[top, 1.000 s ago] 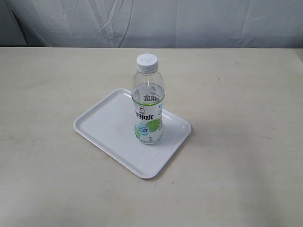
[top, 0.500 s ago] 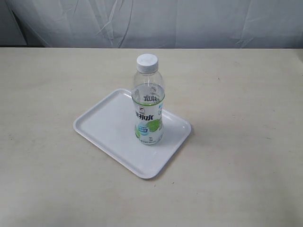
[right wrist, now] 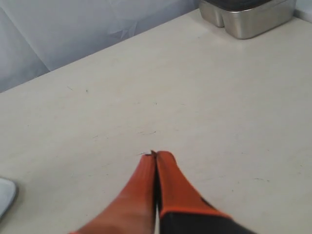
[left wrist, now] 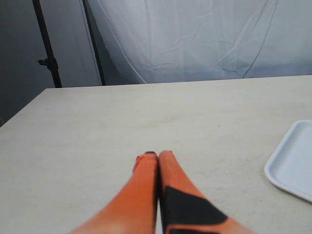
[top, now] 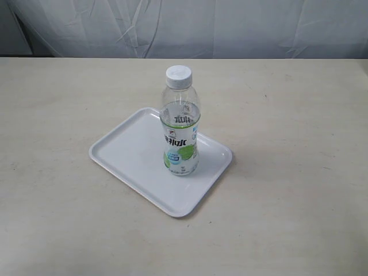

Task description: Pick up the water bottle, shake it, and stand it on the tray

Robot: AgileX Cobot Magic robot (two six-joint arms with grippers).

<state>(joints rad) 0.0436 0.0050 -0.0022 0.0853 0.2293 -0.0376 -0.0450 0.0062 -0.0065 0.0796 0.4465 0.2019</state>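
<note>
The water bottle (top: 180, 123) stands upright on the white tray (top: 129, 152), toward the tray's right end, its white cap on top. Neither arm shows in the exterior view. In the left wrist view my left gripper (left wrist: 157, 155) is shut, its orange fingers pressed together over bare table, with a corner of the tray (left wrist: 295, 163) off to one side. My right gripper (right wrist: 156, 155) is also shut with nothing in it, over bare table; a sliver of the tray (right wrist: 4, 195) shows at the picture's edge. The bottle is out of both wrist views.
A metal container (right wrist: 248, 14) sits at the table's far edge in the right wrist view. A white curtain (top: 190, 26) hangs behind the table. A dark stand pole (left wrist: 46, 44) rises beyond the table corner in the left wrist view.
</note>
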